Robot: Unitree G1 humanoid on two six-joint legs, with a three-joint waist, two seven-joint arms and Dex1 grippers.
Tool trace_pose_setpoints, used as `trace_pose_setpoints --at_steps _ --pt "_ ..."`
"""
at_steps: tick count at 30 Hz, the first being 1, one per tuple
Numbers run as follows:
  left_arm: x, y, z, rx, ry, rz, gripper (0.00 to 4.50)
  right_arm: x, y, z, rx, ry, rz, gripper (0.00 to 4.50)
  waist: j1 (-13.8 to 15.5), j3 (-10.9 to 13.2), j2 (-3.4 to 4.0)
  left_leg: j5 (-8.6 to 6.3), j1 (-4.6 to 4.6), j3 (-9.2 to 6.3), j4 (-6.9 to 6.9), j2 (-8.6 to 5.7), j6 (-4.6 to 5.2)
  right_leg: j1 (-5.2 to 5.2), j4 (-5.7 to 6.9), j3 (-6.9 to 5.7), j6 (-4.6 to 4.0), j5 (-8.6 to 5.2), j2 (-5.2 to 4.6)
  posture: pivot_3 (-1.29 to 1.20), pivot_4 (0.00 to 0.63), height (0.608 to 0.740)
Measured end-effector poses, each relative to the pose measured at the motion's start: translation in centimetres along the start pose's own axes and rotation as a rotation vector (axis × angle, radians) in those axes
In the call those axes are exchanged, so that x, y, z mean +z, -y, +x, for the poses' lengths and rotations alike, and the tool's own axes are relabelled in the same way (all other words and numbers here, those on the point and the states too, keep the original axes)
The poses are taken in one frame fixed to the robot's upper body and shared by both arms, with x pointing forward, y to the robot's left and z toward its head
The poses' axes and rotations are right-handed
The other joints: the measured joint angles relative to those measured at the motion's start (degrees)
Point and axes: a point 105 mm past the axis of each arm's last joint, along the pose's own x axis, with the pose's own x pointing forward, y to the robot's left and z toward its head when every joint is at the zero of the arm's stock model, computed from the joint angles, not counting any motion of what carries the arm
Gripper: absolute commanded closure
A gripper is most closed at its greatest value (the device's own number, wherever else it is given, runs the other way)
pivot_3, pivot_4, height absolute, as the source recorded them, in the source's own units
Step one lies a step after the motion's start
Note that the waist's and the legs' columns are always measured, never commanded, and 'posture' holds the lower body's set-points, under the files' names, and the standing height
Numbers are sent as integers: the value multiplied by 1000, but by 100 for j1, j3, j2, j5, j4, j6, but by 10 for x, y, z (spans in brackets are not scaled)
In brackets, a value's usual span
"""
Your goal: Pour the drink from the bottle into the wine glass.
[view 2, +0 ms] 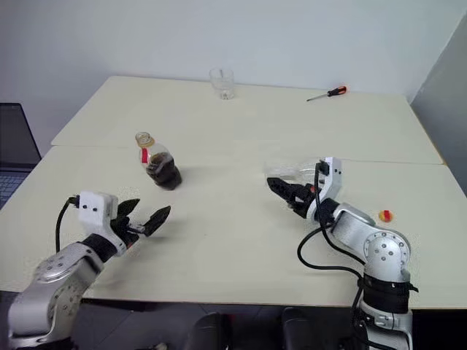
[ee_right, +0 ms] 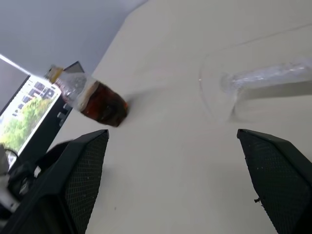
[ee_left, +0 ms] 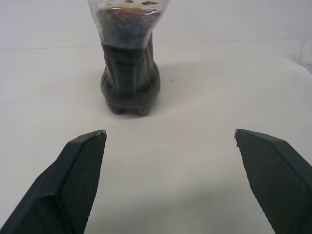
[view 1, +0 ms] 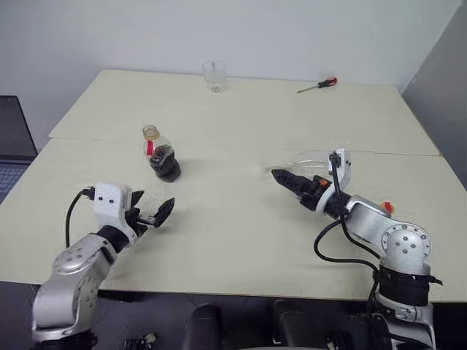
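While the bottle [view 1: 162,155] stands uncapped on the table [view 1: 241,240] ahead of my wide-open, empty left gripper [view 1: 151,211], the wine glass [ee_right: 253,83] lies on its side beside my open, empty right gripper [view 1: 286,179]. A clumsy nudge could roll the glass or tip the bottle and spill the drink [ee_left: 130,83]

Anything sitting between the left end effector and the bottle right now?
Nothing: in the left wrist view, bare table separates the open left end effector from the bottle.

I see the bottle [view 1: 162,154] standing uncapped, half full of dark drink [ee_left: 129,80]. The wine glass [ee_right: 253,80] lies on its side.
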Motion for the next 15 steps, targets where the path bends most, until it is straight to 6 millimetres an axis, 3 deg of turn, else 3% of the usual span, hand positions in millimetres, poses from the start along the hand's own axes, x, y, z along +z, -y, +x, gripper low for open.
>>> trace_pose_setpoints --at_steps 3,8,15 --pt "21 14 7 -134 4 65 8 3 5 8 -69 14 111 0 29 0 0 0 0 1 0 -4 0 1 -2 -9 -1 0 2 0 150 740" --pt "60 54 24 -359 19 235 8 2 18 14 -203 8 256 0 29 0 0 0 -3 5 -3 -8 0 -1 -11 -8 -5 3 3 0 150 740" --pt "61 68 34 -431 0 263 8 1 26 25 -332 47 409 0 -115 2 3 0 -1 -5 -11 3 1 -7 -5 -4 -3 1 14 0 150 740"
